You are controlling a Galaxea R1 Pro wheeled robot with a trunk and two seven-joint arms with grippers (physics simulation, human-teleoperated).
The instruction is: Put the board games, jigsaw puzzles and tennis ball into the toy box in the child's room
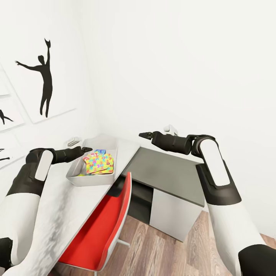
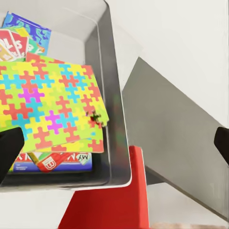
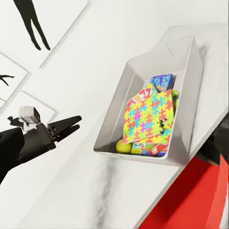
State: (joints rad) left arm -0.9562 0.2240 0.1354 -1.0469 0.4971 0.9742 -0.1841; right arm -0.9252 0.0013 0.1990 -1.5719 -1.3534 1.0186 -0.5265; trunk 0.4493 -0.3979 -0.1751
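The light grey toy box [image 1: 74,177] [image 2: 117,95] [image 3: 114,119] stands on the pale table [image 1: 65,207] near the wall. Inside it, bright jigsaw puzzles [image 1: 100,163] [image 2: 47,105] [image 3: 148,119] lie tilted on top of the board games [image 2: 24,40] [image 3: 161,82]. A yellow-green tennis ball [image 3: 123,147] rests in a corner of the box. My left gripper [image 1: 86,149] [image 3: 71,126] hovers just above the box's near-left rim, open and empty. My right gripper [image 1: 145,135] is open and empty above the dark grey desk section [image 1: 168,168]. The bed is out of view.
A red chair [image 1: 103,230] [image 2: 109,205] is tucked under the table right beside the box. White drawers [image 1: 172,214] sit below the dark section. Silhouette pictures [image 1: 44,80] hang on the left wall. Wooden floor [image 1: 161,249] lies to the right.
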